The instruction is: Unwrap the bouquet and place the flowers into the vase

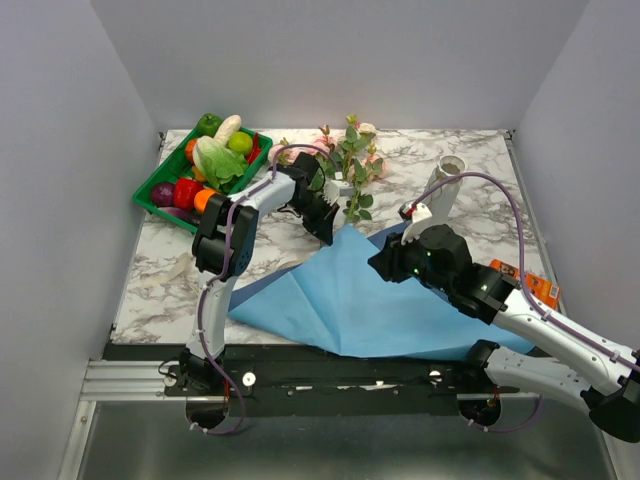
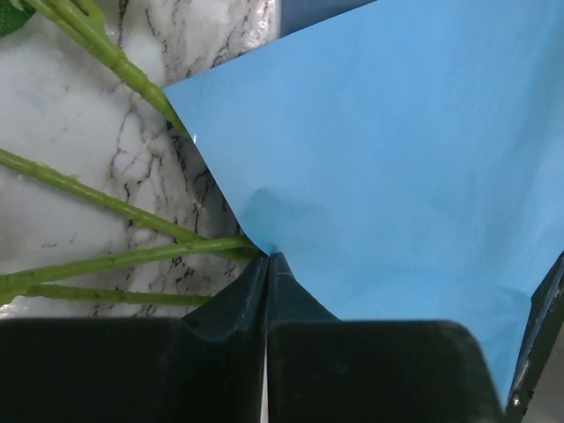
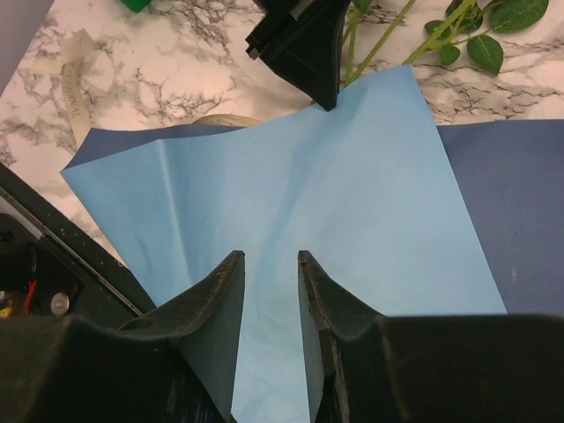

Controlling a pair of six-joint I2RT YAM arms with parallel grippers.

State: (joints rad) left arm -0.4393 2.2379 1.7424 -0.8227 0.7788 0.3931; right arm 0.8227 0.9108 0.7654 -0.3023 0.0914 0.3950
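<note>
The bouquet is undone. Its blue paper [image 1: 360,300] [image 3: 291,194] lies spread across the table's front half. The flowers [image 1: 350,160] lie behind it on the marble, with their green stems [image 2: 97,198] beside the paper's far corner. My left gripper [image 1: 328,235] [image 2: 267,257] is shut on that corner of the blue paper [image 2: 397,159], which rises in a ridge. In the right wrist view the left gripper [image 3: 328,104] meets the paper's far edge. My right gripper [image 1: 380,262] [image 3: 269,257] hovers partly open above the sheet. The pale vase [image 1: 447,185] stands behind the right arm.
A green tray [image 1: 150,197] of vegetables and fruit sits at the back left. An orange packet [image 1: 530,285] lies near the right edge. A darker blue sheet [image 3: 511,194] shows under the light one. A beige strip [image 3: 77,84] lies on the marble.
</note>
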